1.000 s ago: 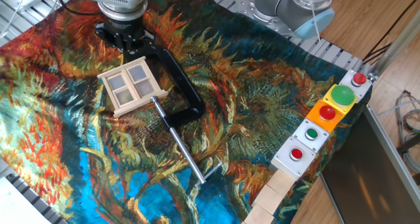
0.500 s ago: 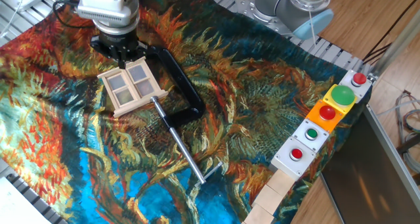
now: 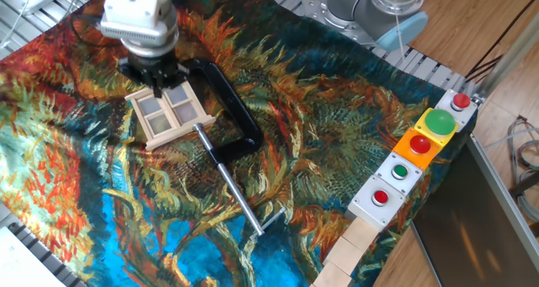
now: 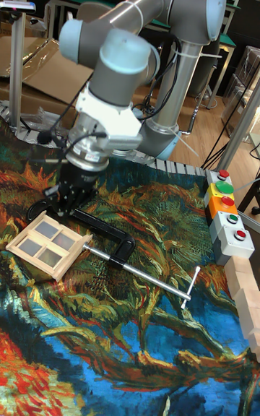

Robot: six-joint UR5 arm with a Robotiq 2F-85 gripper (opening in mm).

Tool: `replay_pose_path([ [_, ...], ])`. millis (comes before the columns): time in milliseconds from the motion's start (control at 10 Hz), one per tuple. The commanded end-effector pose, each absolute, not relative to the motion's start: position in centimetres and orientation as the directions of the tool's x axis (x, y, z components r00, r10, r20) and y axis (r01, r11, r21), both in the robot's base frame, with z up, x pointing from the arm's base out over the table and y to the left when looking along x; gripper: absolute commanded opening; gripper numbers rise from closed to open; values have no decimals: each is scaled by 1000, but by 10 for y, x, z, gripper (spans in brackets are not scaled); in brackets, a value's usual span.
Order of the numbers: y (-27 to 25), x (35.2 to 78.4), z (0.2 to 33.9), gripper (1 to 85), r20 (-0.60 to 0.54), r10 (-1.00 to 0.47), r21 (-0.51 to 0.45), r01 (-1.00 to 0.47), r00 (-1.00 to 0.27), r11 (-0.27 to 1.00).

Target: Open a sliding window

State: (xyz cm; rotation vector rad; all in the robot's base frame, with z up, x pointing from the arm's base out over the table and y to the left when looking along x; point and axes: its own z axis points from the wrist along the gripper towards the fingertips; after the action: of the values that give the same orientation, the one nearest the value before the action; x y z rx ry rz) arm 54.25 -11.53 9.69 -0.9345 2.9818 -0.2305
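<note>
Fixed view showed the gripper [image 3: 160, 83] lowered over the far edge of the sliding window [image 3: 169, 110], which lay flat on the patterned cloth [image 3: 337, 127] covering the counter, at about ten o'clock in the frame. Its jaws stood close together above the frame's top rail, not gripping it. A black C-clamp [image 3: 227, 110] with its steel rod [image 3: 232, 186] lay touching the window at its three o'clock side. From the tall fixed view, the arm [image 4: 123, 69] bent down over the window [image 4: 48, 241], with a row of button boxes [image 4: 225, 214] at three o'clock.
</note>
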Motion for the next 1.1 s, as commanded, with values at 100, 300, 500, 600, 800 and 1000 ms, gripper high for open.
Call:
replay_pose_path([
  [100,-107,537,73,13,-9,-563,-94,-559,-827,824],
  [300,-107,544,74,13,-31,-575,-107,-570,-817,815],
  [500,-106,554,79,13,-21,-569,-154,-560,-822,814],
  [600,-93,557,79,13,-36,-563,-137,-554,-826,821],
  [800,-96,554,74,13,-28,-562,-127,-554,-827,823],
  [1000,-123,541,68,13,5,-593,-138,-588,-805,797],
])
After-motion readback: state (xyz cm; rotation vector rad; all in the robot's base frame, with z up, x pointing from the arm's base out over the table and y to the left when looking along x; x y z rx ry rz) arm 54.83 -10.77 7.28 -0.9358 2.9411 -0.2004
